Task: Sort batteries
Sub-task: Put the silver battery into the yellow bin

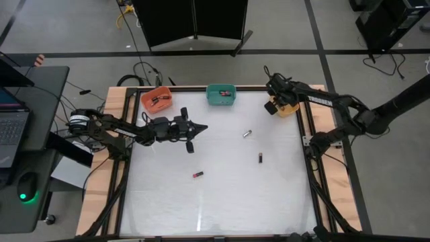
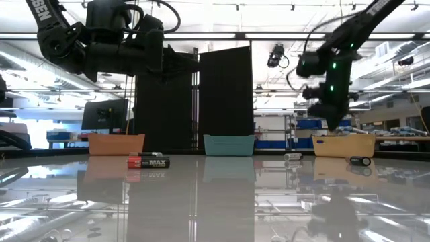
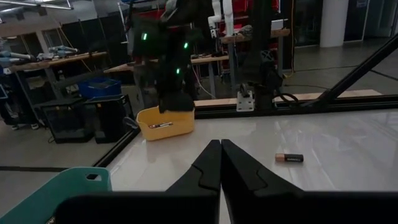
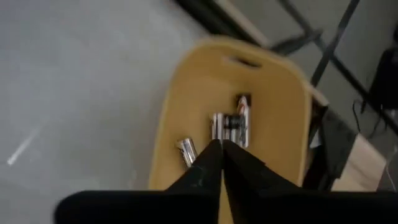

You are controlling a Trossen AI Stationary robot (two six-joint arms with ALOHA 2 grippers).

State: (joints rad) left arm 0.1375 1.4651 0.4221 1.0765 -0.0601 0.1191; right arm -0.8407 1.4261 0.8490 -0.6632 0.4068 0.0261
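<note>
My left gripper (image 1: pixel 195 128) hovers shut and empty mid-table. The red battery (image 1: pixel 198 175) lies nearest it, toward the front edge, long axis running left-right. My right gripper (image 1: pixel 274 101), also pinched shut and empty, sits over the yellow bin (image 1: pixel 290 109).

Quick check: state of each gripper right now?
Left gripper: shut, holding nothing, above the table's middle.
Right gripper: shut, holding nothing visible, over the yellow bin.

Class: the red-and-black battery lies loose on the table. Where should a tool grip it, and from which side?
Probably from straight above, fingers closing across the middle of the red-and-black battery. It lies flat on its side on the table, a tiny cylinder with open space around it. The shut left tool is nearest.
</note>
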